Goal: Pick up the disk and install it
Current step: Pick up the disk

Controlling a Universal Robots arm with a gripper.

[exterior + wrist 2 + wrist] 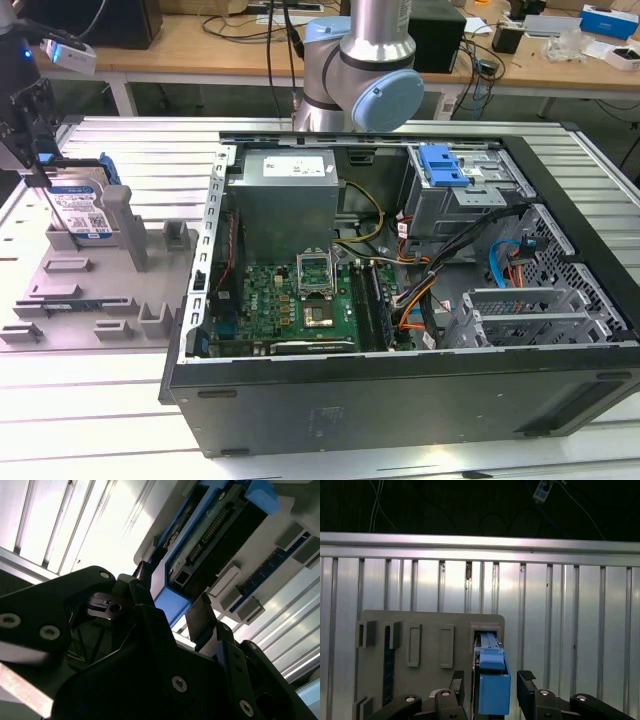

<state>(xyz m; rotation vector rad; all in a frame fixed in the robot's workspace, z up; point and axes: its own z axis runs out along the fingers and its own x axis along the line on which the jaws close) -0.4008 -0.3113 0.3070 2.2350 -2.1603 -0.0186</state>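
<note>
you're working on a ribbed aluminium table (130, 150), with wooden desks (200, 45) strewn with cables behind it. an open computer case (400, 400) lies on the table towards the exterior view's right, its green board and wiring showing. on the exterior view's left sits a grey fixture plate (80, 290) with raised slots. the disk (85, 210) stands on edge in one of them, well apart from the case. you can see its silver-grey body, white-and-blue label and blue plastic frame; in the first wrist view it appears edge-on, blue frame towards the camera. the arm (360, 70) comes in at the exterior view's top left, and its gripper (492, 677) points down over the plate. the claw is spread: its black fingers (526, 677) straddle the disk, one on each side. a sliver of gap shows beside the marked one, and you can't tell whether the other touches.
</note>
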